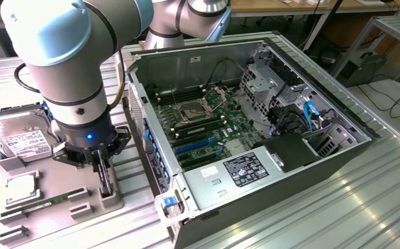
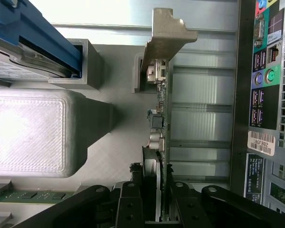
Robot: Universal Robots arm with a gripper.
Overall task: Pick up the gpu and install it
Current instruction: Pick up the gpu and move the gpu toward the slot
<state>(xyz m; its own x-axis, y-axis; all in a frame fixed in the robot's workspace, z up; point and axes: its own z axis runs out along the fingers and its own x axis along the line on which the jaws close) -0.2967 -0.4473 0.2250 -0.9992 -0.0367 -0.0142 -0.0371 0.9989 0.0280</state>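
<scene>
The gpu [image 1: 105, 179] stands on edge in a grey holder on the parts tray [image 1: 61, 218], to the exterior view's left of the open computer case [image 1: 338, 155]. My gripper [image 1: 101, 167] comes down on it from above, its black fingers either side of the card. In the wrist view the gpu [image 2: 162, 109] runs away edge-on, green board with its silver end bracket [image 2: 167, 33] at the far end and the dark fan close to my gripper [image 2: 156, 211]. The jaws are pressed against both faces of the card. It has not yet left the holder.
Inside the case lie the motherboard [image 1: 207, 122] and its blue card slots [image 1: 193, 148]. A hard drive [image 1: 19, 137], a square processor [image 1: 19, 187] and a RAM stick [image 1: 40, 203] share the tray. The case's rear ports [image 2: 268, 80] run close beside the card.
</scene>
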